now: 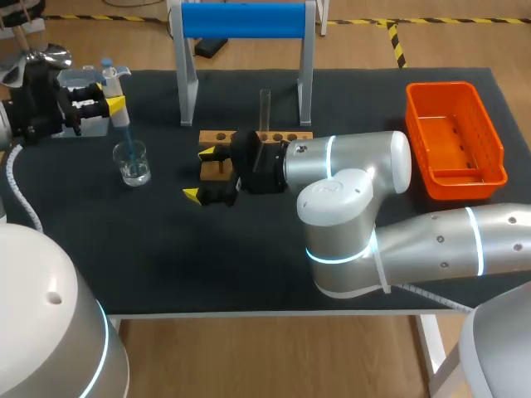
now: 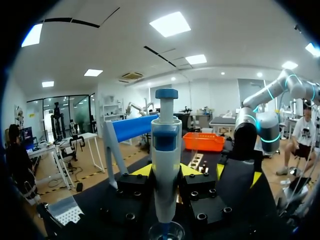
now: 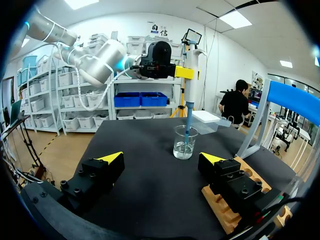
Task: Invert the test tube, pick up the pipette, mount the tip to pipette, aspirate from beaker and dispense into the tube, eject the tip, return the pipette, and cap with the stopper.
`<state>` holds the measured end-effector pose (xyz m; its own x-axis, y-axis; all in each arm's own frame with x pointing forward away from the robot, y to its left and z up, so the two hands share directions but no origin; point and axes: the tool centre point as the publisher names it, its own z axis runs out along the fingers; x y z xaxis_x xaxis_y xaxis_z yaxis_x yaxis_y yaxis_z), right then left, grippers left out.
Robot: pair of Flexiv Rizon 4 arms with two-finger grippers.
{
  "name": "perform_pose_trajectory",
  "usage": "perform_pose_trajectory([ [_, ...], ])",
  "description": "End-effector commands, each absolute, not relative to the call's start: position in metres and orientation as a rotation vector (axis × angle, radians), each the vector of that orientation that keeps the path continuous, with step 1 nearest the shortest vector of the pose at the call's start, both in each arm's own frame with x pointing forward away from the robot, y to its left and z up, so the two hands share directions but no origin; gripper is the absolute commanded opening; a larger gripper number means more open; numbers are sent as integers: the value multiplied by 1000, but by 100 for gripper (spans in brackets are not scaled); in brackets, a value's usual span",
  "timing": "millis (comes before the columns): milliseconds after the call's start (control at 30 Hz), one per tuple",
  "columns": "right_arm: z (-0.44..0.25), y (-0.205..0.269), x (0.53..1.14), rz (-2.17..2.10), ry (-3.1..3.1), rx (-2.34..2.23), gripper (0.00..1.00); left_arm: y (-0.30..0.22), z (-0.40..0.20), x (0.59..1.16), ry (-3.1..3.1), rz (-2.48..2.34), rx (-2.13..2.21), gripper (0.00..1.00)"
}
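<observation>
Two arms are sharing the dark surface (image 1: 249,265) before you. Your right arm (image 1: 373,215) is coming in from the right and lying across the middle. Your left arm (image 1: 33,99) is sitting at the far left corner.

A stand with a blue roll (image 1: 243,21) is standing at the far edge. An orange basket (image 1: 465,178) is sitting at the right end, well apart from the rest.

The wooden rack (image 1: 274,135) is lying just in front of the stand. The right tool (image 1: 201,175) is hovering at the rack's left end with its fingers spread wide and pinching nothing. One finger is hanging over the rack's end, the other over bare surface.

The left tool (image 1: 113,95) is pinching the pipette (image 1: 110,73) upright between both fingers. It is holding the pipette above the beaker (image 1: 132,162), which is standing near the left end and holding clear liquid.

The test tube (image 1: 265,108) is standing upright in the rack. The blue tip (image 1: 126,137) is sitting on the pipette and dipping into the beaker.
</observation>
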<state>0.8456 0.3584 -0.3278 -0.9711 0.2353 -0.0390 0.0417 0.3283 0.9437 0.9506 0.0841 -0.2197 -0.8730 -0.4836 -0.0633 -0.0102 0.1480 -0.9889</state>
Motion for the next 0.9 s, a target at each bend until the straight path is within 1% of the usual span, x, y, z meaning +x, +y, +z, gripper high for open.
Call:
perform_pose_trajectory([
  [33, -329, 357, 846, 1716, 2414, 253, 100, 86, -219, 950, 2061, -1772, -471, 0],
  [333, -329, 357, 846, 1716, 2414, 253, 100, 88, -209, 949, 2065, -1750, -459, 0],
  [900, -329, 357, 846, 1716, 2414, 253, 100, 90, -214, 950, 2056, -1763, -470, 0],
])
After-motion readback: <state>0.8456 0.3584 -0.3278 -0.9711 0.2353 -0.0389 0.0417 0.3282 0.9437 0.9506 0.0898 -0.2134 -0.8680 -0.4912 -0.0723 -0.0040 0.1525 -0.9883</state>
